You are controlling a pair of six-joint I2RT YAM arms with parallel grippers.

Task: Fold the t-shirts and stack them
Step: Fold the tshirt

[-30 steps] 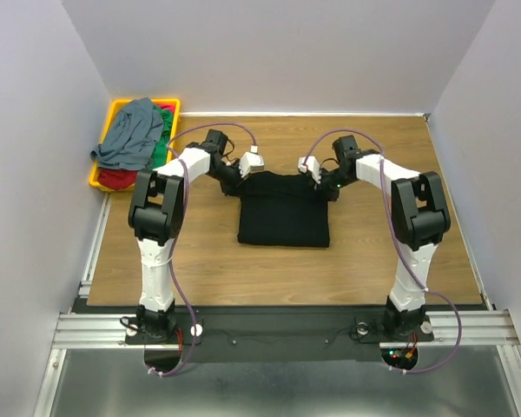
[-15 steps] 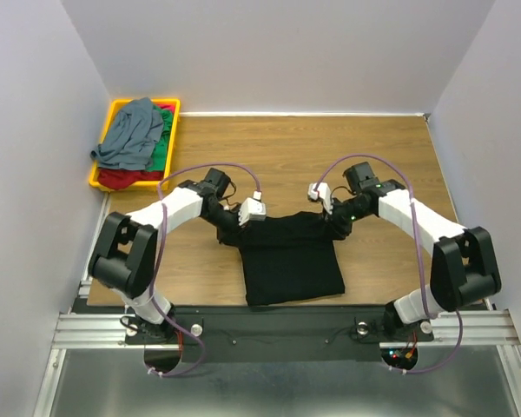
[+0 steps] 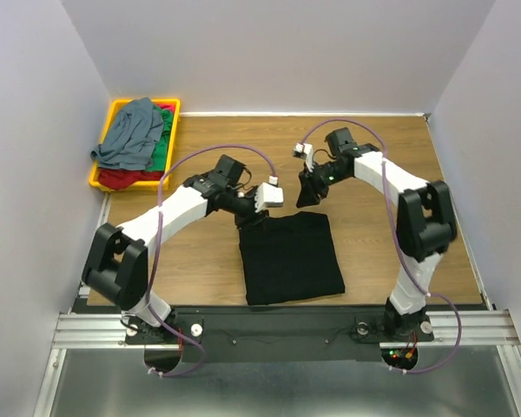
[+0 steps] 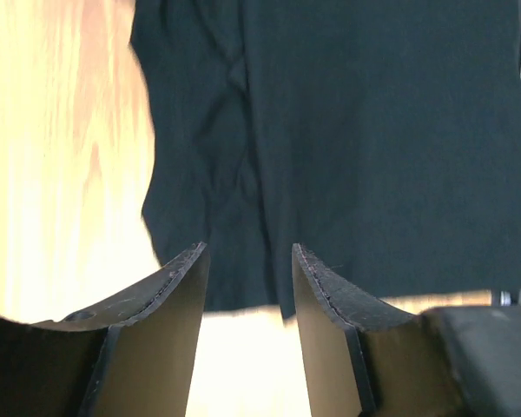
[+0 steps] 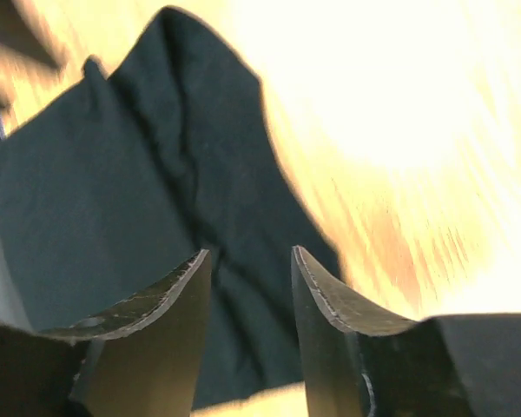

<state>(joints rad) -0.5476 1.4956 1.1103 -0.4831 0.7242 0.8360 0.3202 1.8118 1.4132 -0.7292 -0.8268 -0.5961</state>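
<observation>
From above, the black t-shirt [image 3: 291,261] lies as a folded rectangle toward 6 o'clock on the desk [image 3: 391,252]. It is closer to my bases than a second ago, when it sat mid-desk. Half a second ago both grippers were on its far edge, hauling it in. Now my left gripper [image 3: 253,215] hangs over the shirt's 11 o'clock corner. My right gripper [image 3: 312,189] has lifted away to 12 o'clock, just beyond the far edge. At 10 o'clock the yellow tray [image 3: 120,105] holds the grey-blue t-shirt [image 3: 130,137], the green t-shirt [image 3: 161,155] and the red t-shirt [image 3: 117,179] in a heap.

On my left wrist, the gripper's fingers stand part-way apart with nothing pinched between them. The black cloth lies flat below, its edge just past my fingertips, with bare wood at 9 o'clock.

My right wrist view is smeared by motion. That gripper is also part-way open and, as far as I can tell, empty. A corner of the black shirt lies beneath it and bright wood runs off toward 3 o'clock.

I judge the pull finished and the cloth let go. The black shirt looks parked as the base of the stack, but more straightening of it comes next.
</observation>
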